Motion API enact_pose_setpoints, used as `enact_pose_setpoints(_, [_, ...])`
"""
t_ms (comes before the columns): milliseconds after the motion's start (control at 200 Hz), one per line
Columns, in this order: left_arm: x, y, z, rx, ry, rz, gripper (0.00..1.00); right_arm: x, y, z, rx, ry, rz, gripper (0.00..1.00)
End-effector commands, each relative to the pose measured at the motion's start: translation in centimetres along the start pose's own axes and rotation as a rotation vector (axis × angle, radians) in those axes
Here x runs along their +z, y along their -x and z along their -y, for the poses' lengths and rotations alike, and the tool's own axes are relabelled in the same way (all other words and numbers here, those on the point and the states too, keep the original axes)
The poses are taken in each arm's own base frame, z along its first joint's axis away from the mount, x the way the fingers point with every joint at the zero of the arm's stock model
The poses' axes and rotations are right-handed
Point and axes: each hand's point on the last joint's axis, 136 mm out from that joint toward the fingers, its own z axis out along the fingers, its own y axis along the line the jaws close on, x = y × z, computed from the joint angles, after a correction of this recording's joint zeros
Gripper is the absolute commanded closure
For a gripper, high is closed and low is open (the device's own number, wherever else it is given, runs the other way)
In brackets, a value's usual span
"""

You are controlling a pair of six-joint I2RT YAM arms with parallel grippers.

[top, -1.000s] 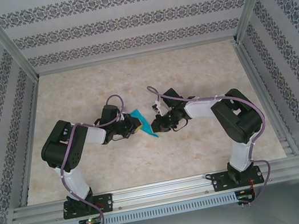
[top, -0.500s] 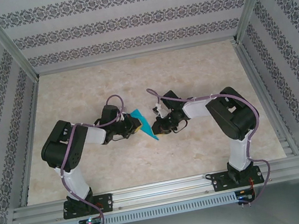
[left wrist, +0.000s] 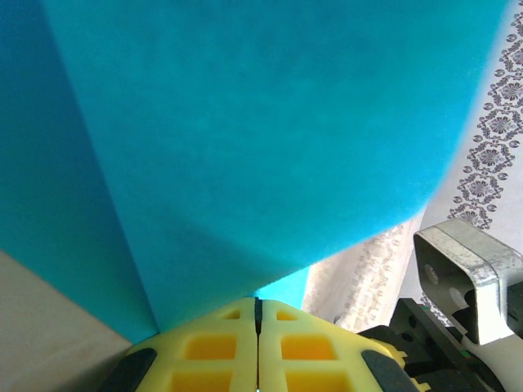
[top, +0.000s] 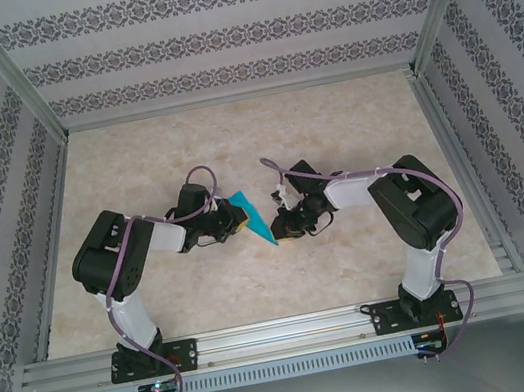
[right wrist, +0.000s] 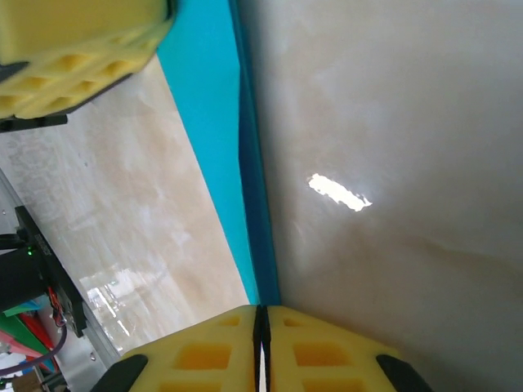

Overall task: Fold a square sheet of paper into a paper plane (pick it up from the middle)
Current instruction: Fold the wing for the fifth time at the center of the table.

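L gripper (top: 233,217) & R gripper (top: 284,227) both on a thin matte teal-blue paper sheet (top: 254,220), mid-table.
L gripper clamped shut on the sheet's wide end; sheet already folded to a narrow pointed wedge, held over the beige marbled tabletop (top: 330,123) btwn the arms; R gripper slightly open, sheet's thin end running into its finger seam, prob. not yet pinched; vs a sec ago R wrist has slid slightly toward the near edge, sheet barely moved; prob. sharpening a crease, more folds left.

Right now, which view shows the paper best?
Top external: the paper shows nearly whole, though small. Left wrist crops it close, pinched by the left gripper. Right wrist gives a narrow strip reaching the right gripper.
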Motion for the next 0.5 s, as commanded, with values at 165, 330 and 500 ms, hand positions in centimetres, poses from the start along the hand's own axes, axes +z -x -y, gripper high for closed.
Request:
enact_pose_setpoints(165, [0.2, -1.2, -2.7, -0.053, 0.081, -0.018, 0.92, 0.6, -0.3, 1.7, 0.014, -0.055, -0.016, 0.88])
enact_pose_setpoints(330, [0.2, -1.2, -2.7, -0.053, 0.084, -0.018, 0.92, -2.2, 0.9, -0.2, -0.042, -0.076, 0.08, 0.79])
enact_pose_setpoints(500, [0.2, -1.2, -2.6, -0.051, 0.084, -0.02, 0.92, -3.5, 1.9, -2.1, -0.11, -0.072, 0.137, 0.77])
